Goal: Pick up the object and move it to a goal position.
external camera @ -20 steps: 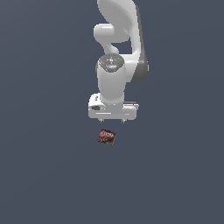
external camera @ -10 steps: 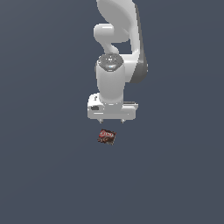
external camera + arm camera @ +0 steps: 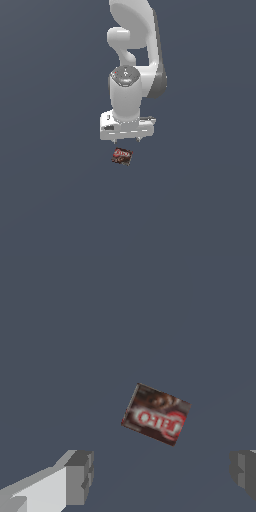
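The object is a small flat dark brown-and-red packet with a red label and pale lettering. It lies on the dark grey floor just in front of the white arm. In the wrist view the packet lies tilted, apart from both fingers. My gripper hangs above and slightly behind the packet, not touching it. Its jaws stand wide apart and empty. The grey fingertips show at the edge of the wrist view.
The white arm rises behind the gripper. A plain dark grey floor lies all around.
The gripper has shifted very slightly; the packet has not moved.
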Motion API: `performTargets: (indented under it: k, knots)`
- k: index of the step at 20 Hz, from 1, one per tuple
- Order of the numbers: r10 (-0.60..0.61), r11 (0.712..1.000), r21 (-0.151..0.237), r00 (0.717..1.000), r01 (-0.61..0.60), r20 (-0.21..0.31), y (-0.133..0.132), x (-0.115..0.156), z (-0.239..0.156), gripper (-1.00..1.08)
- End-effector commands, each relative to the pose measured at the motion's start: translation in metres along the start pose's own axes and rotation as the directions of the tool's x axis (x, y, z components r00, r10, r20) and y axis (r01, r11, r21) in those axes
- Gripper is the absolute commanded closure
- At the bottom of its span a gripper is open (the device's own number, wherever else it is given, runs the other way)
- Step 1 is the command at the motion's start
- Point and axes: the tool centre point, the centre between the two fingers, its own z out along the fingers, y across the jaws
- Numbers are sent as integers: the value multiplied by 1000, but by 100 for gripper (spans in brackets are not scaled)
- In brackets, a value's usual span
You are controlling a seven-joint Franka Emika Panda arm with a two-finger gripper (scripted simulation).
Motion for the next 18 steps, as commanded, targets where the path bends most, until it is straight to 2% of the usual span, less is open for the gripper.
performTargets:
  k: [1, 5, 9, 13, 18]
  knots:
    - [-53, 999, -2, 999, 53, 2, 2, 0, 4, -92]
    - [-157, 988, -5, 988, 157, 6, 4, 0, 13, -92]
    - [-266, 964, -7, 964, 266, 10, 7, 1, 22, -92]
    - [-371, 928, -7, 928, 371, 14, 10, 1, 31, -92]
    - [-497, 868, -6, 868, 497, 17, 13, 1, 42, -92]
